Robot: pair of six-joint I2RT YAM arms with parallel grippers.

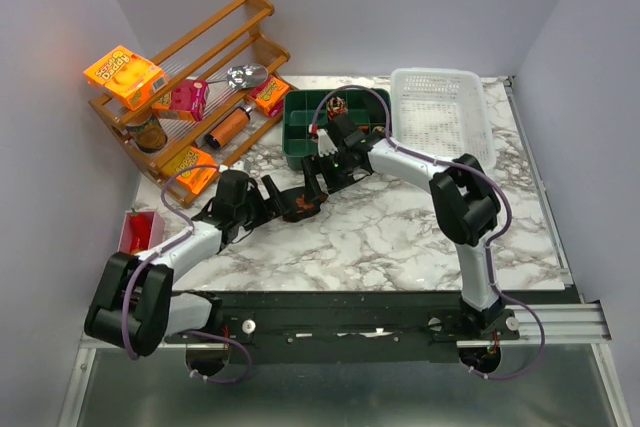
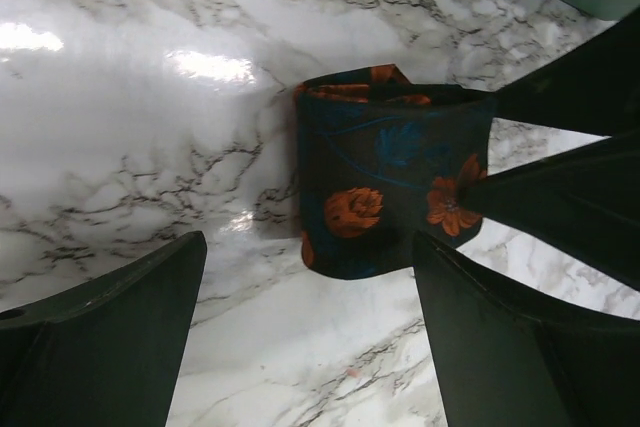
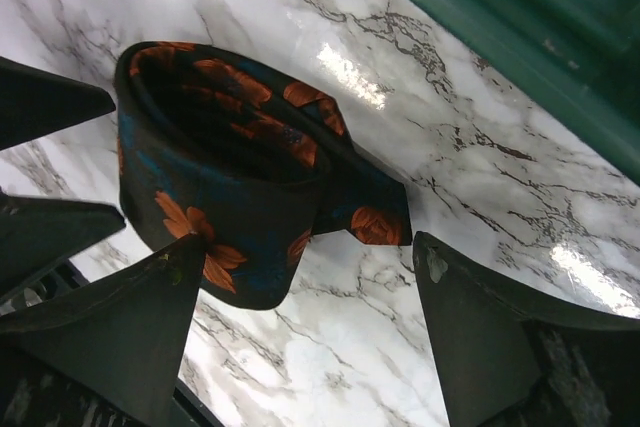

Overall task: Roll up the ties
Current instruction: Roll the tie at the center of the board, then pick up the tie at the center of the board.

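Arms meet over the bench [image 1: 400, 237] in the top view, just near of the green tray [image 1: 298, 152]. A rolled tie [image 1: 300, 211] sits between the left end effector [image 1: 286, 199] and the right end effector [image 1: 314, 185].

In the left wrist view the jaws are spread wide, with the tie just beyond the fingertips and not clamped.

In the right wrist view the jaws are likewise spread. The tie stands upright, its tail loose on the marble.

This roll looks nearly finished. The next move calls for both arms to stay at the tie and finish rolling in its tail.
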